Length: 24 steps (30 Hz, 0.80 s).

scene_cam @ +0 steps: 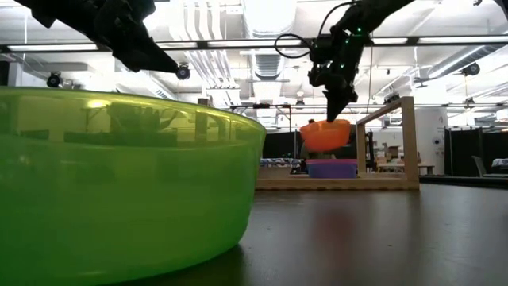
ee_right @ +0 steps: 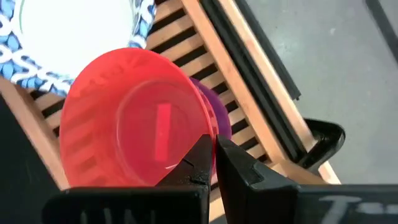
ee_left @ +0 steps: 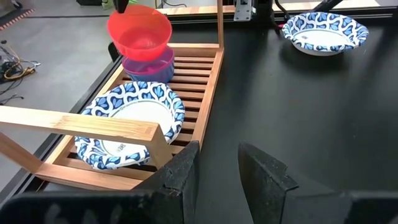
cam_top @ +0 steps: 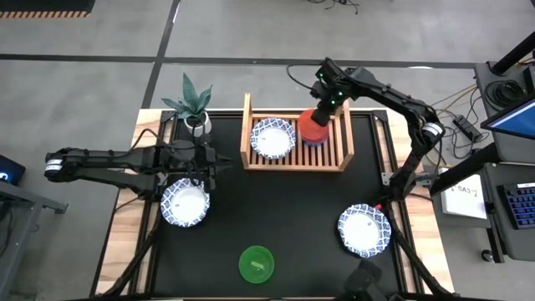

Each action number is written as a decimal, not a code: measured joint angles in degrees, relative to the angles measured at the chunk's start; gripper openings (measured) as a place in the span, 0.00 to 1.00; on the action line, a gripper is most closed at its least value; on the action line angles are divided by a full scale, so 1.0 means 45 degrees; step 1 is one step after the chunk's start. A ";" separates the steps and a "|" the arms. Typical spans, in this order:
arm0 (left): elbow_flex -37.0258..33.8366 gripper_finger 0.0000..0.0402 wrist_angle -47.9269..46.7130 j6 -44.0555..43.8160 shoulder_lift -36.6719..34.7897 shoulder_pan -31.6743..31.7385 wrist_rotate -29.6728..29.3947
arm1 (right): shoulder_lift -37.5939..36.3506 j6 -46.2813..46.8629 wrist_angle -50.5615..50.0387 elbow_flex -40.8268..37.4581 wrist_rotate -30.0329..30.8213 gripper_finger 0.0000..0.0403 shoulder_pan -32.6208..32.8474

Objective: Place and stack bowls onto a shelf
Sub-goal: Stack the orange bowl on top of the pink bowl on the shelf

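My right gripper [cam_top: 321,110] is over the right part of the wooden shelf [cam_top: 336,159], shut on the red bowl [cam_top: 313,128]. A magenta bowl [scene_cam: 331,168] sits on the slats just beneath it. One white bowl with a blue rim [cam_top: 272,138] rests in the shelf's left part. Two more stand on the table, one [cam_top: 185,201] at the left and one [cam_top: 364,230] at the right. The green bowl [cam_top: 257,263] stands near the near edge. My left gripper [ee_left: 217,158] is open and hovers just beyond the left bowl [cam_top: 185,201]. No teal bowl shows. My right gripper holds the red bowl by its rim [ee_right: 206,121], on the side toward the shelf's right rail. One finger [ee_right: 196,163] is inside the bowl and the other is outside. The fingers come from above, pointing down. The bowl hangs upright, lifted just clear of the magenta bowl.
A potted plant [cam_top: 194,107] stands by the shelf's left end at the far edge. The shelf has raised end rails [cam_top: 247,125]. The middle of the black table [cam_top: 276,209] is bare.
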 joint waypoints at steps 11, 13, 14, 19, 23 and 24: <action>0.0002 0.23 0.0013 0.0000 0.0339 0.0002 0.0000 | 0.0000 0.0362 0.0465 -0.0459 0.0086 0.16 0.0000; 0.0002 0.23 0.0015 0.0000 0.0385 -0.0002 0.0000 | -0.0015 0.0362 0.0448 -0.0459 0.0087 0.17 0.0000; 0.0002 0.23 0.0015 0.0000 0.0403 0.0002 0.0000 | -0.0031 0.0362 0.0424 -0.0459 0.0087 0.17 0.0000; 0.0001 0.23 0.0101 0.0000 0.0408 0.0002 0.0000 | -0.0114 0.0664 0.0405 -0.0460 0.0477 0.15 0.0005; 0.0002 0.23 0.0327 -0.0001 0.0408 0.0002 0.0000 | 0.0148 0.0468 0.0485 -0.0684 0.1513 0.10 0.0167; 0.0002 0.23 0.0327 0.0000 0.0408 -0.0002 0.0000 | 0.0266 0.0378 0.0483 -0.0732 0.1719 0.09 0.0231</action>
